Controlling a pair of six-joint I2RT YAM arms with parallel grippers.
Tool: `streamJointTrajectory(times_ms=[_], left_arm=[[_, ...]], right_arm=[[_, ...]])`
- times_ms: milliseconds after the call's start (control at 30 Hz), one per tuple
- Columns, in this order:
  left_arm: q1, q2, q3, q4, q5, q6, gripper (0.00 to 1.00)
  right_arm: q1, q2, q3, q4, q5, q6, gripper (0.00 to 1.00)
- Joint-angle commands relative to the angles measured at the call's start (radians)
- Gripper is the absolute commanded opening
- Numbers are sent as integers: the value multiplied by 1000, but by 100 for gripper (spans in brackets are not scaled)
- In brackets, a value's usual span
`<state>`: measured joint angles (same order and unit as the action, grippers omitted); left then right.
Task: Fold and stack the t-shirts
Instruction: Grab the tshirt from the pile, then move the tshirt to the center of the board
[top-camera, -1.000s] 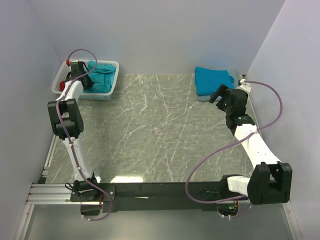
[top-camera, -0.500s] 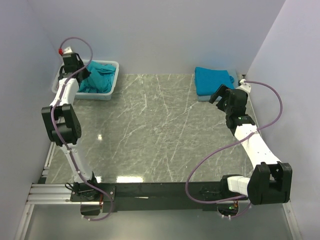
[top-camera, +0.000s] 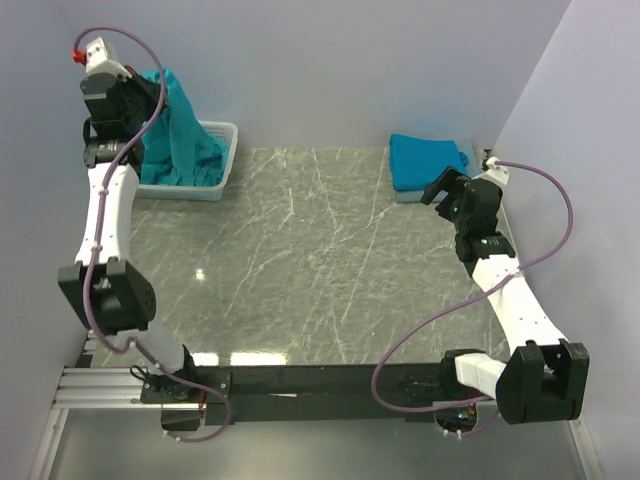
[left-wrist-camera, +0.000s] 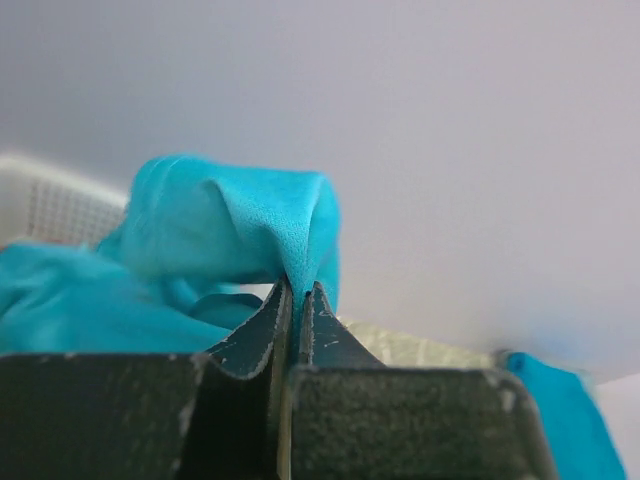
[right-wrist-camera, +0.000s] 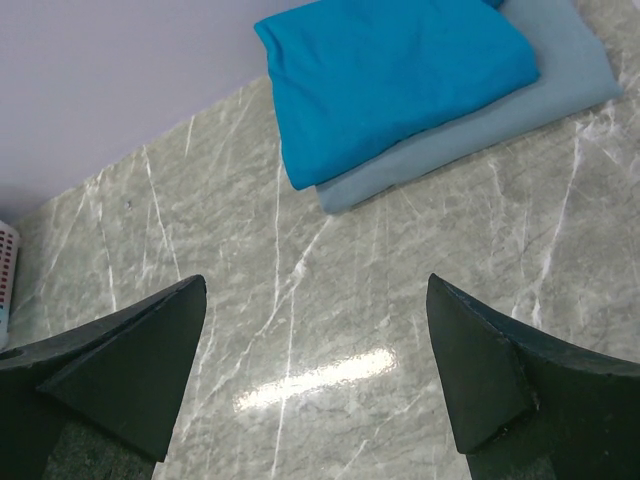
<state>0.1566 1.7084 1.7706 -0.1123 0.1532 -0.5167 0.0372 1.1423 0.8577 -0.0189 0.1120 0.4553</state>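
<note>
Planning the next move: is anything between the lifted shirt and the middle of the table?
Only the wall of the basket: the t-shirt, pinched in the left hand, hangs with its lower end inside it. Past that, nothing visible stands on the middle of the table.

The shirt (top-camera: 185, 140) hangs in front of the basket (top-camera: 226, 155) and hides most of it. The shirt's bottom end is hidden too.
</note>
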Motion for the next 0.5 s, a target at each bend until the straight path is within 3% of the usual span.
streamJointTrajectory(times_ms=[0,167,233,467], left_arm=[[-54,-157,18,88,29,35,3],[-130,-259,36,56,100,101,7],[-150,-285,73,25,124,113,3],[-380,-377,81,-15,235,156,0]], right_arm=[[7,-35,-8,16,-1,5,96],[7,-49,-16,43,-15,13,96],[7,-56,-17,42,-23,14,96],[7,-98,-34,51,-28,20,96]])
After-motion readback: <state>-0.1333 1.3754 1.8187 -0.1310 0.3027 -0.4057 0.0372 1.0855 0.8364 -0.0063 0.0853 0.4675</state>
